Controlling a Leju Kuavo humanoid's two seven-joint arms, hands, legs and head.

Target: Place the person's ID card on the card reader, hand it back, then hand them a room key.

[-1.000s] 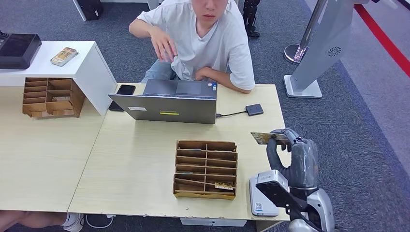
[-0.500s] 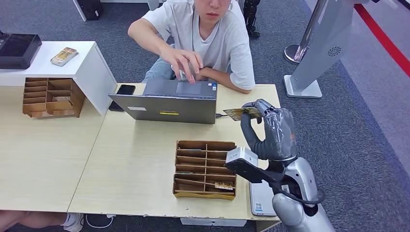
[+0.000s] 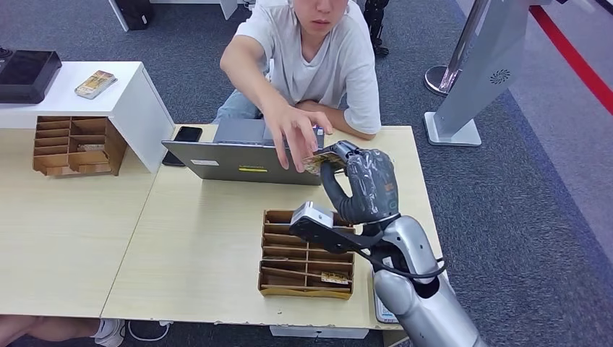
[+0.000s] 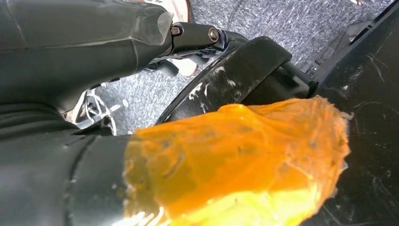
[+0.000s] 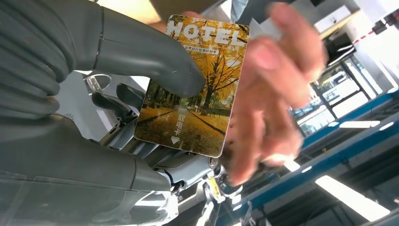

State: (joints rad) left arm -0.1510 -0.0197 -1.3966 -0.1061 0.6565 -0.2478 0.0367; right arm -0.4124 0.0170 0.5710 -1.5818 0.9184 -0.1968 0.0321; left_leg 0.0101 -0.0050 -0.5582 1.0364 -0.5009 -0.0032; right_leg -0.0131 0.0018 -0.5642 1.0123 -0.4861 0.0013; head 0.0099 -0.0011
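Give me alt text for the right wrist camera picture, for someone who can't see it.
The robot's right hand pinches a hotel key card printed with yellow autumn trees and the word HOTEL, its thumb pressed on the card's face. A person's hand, blurred, is at the card's far edge, about to take it.

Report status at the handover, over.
Right hand pinches hotel room key card, held out over the laptop. Person's hand at the card. Nothing in the way.
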